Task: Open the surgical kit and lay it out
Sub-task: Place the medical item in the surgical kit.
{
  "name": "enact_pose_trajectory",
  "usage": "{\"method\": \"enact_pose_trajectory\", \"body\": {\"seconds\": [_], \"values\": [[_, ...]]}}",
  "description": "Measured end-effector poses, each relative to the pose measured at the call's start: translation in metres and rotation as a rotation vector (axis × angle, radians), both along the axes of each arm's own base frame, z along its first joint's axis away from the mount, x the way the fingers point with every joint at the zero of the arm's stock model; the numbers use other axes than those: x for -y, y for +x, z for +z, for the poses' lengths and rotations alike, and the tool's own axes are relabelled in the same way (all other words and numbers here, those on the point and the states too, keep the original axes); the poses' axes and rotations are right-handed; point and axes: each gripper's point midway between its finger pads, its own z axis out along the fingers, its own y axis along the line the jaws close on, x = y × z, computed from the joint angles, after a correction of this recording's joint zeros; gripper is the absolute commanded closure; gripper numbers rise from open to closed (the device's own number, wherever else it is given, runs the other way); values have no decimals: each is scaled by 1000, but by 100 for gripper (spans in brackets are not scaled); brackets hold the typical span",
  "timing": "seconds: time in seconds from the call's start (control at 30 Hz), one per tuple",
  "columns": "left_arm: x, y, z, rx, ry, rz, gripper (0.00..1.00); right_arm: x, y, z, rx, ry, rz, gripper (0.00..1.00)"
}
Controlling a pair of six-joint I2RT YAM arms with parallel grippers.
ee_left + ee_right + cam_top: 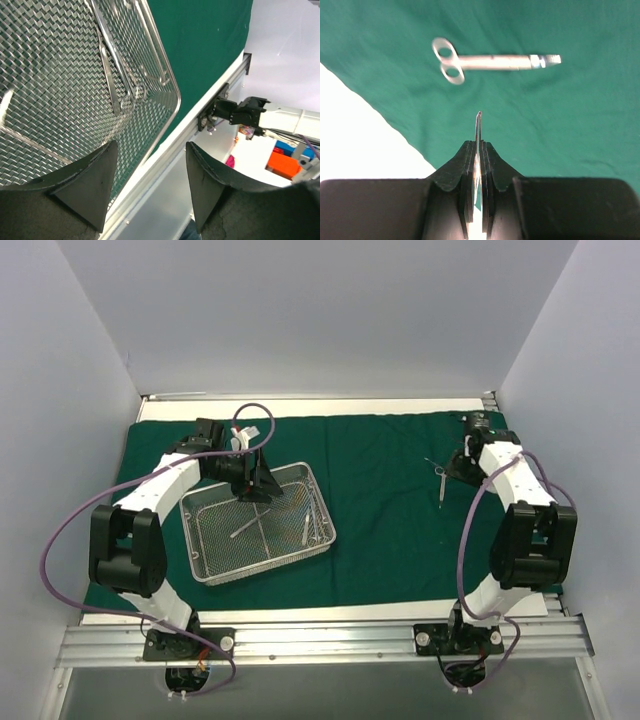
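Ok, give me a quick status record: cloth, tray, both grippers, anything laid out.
cloth: spread flat
tray: on the cloth, left side; slim tools inside
left gripper: open, empty, over the tray
right gripper: shut on a thin metal tool
laid out: one ring-handled tool on the cloth, just ahead of the right gripper

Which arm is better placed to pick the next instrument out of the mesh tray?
Left. The left gripper hangs open over the mesh tray and the instruments in it; the right gripper is shut on a slim instrument across the green cloth.
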Motion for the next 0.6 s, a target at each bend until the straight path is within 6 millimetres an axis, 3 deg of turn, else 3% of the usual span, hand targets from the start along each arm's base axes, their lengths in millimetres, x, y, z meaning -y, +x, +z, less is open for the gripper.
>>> {"method": "enact_pose_trajectory", "body": {"seconds": [0.2, 0.33, 0.43, 0.6], "values": [[6, 15, 9, 58, -1, -20, 35, 57, -16, 4, -45, -23, -151, 100], [22, 12, 14, 109, -18, -67, 29, 75, -27, 19, -60, -43, -170, 100], [39, 9, 26, 182, -45, -113, 25, 73, -41, 32, -53, -64, -74, 100], [79, 5, 74, 390, -166, -192, 23, 35, -66, 48, -46, -36, 280, 100]]}}
